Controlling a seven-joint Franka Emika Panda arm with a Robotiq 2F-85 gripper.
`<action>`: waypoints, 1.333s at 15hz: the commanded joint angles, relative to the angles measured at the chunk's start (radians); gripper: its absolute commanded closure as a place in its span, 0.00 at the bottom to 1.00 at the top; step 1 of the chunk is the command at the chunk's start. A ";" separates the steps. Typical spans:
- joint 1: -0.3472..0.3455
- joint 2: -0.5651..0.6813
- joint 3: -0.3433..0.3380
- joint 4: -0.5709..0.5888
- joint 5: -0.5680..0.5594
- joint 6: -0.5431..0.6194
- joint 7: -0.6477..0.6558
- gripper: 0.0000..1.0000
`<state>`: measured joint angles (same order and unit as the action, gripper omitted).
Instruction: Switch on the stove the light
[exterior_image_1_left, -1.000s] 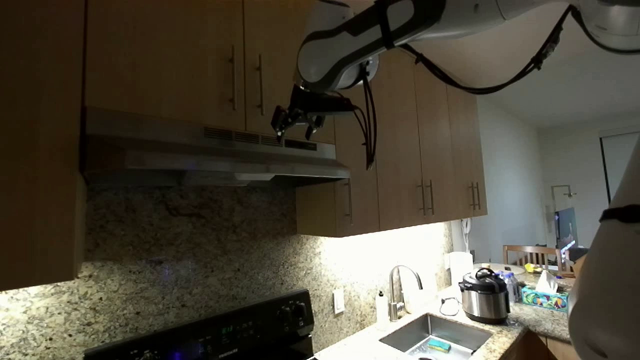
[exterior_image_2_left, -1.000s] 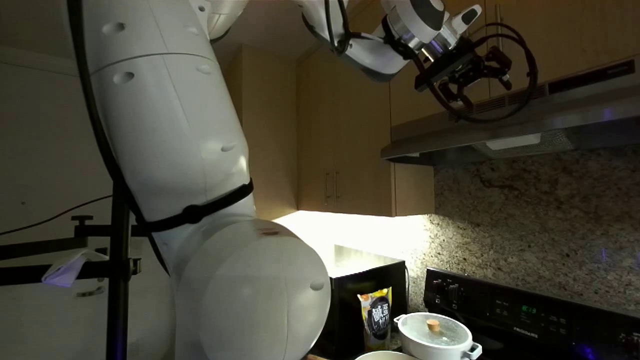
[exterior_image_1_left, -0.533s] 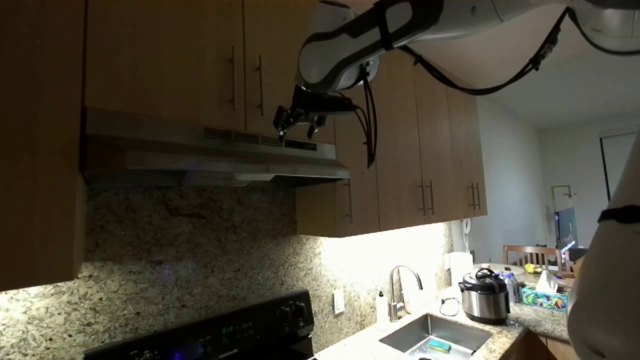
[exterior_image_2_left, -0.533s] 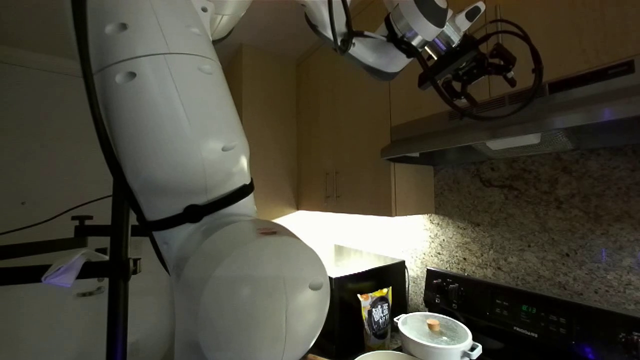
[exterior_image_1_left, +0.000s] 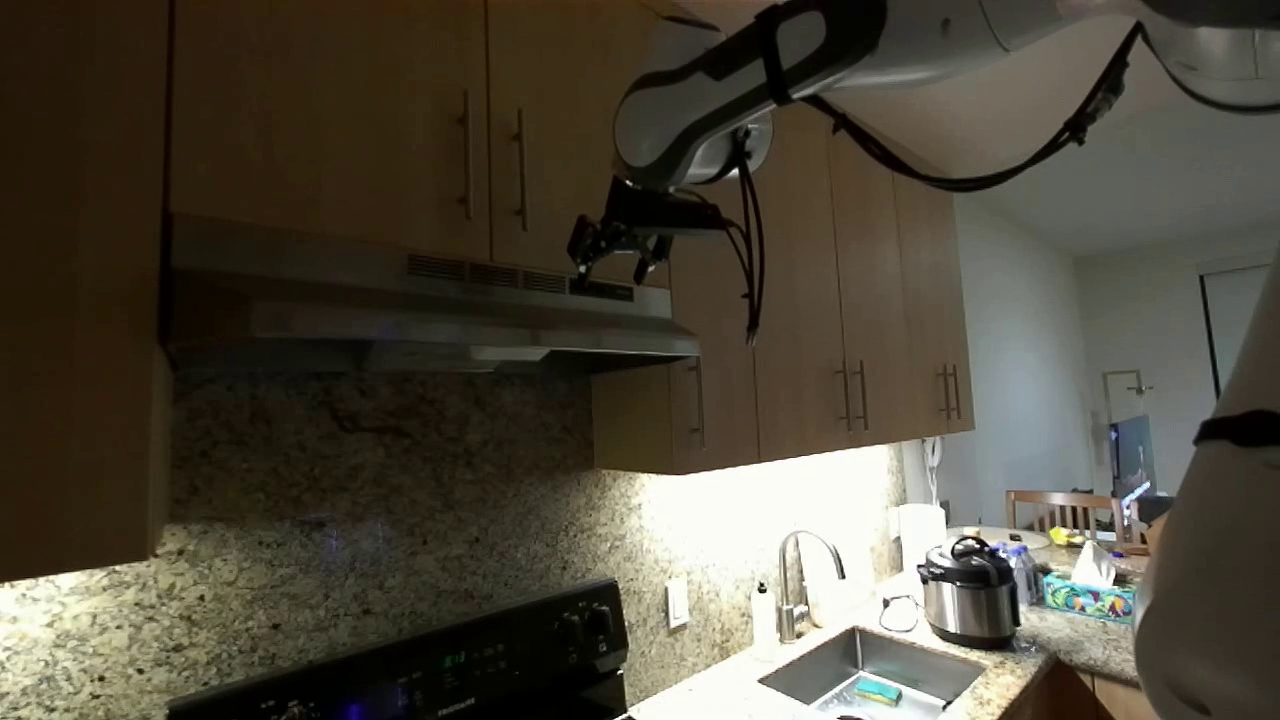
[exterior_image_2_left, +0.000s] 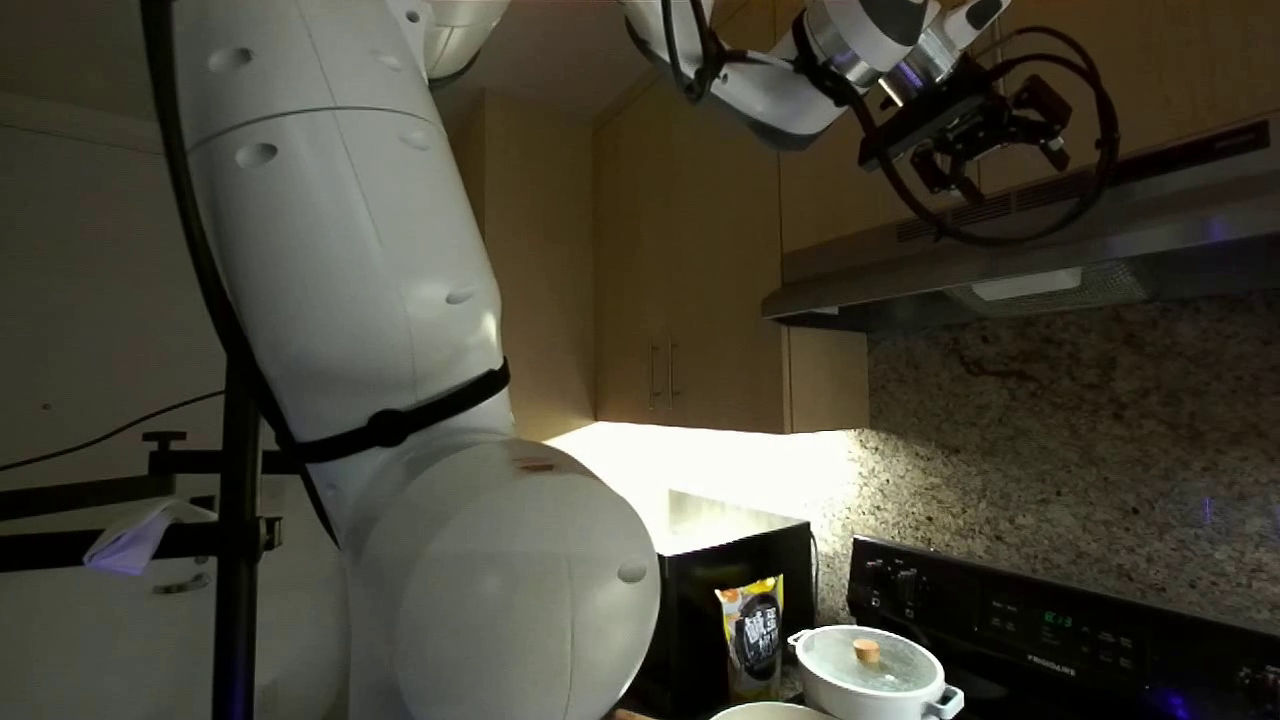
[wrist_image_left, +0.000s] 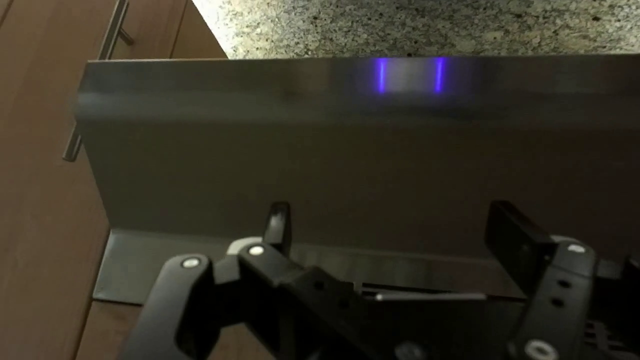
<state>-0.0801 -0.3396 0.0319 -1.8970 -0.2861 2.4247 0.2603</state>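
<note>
Sliding rightward along the range hood (exterior_image_1_left: 400, 300) since the earlier frame, my gripper (wrist_image_left: 389, 212) is seemingly aligning with the dark control strip (exterior_image_2_left: 1195, 154), where I'm expecting to press. Its 2 fingers (wrist_image_left: 517, 240) are standing wide, holding nothing; the light lens (exterior_image_2_left: 1027, 284) underneath is looking unlit.

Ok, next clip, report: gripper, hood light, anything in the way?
Gripper open, empty, in front of the hood. Light looks unlit. Possible snag: the cable looping past the gripper.
</note>
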 joint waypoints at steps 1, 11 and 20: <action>-0.004 0.027 -0.027 0.023 0.065 0.018 -0.029 0.00; 0.034 0.138 -0.087 0.148 0.231 0.051 -0.190 0.00; 0.016 0.129 -0.071 0.141 0.207 0.028 -0.148 0.00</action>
<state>-0.0602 -0.2132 -0.0415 -1.7603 -0.0819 2.4553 0.1151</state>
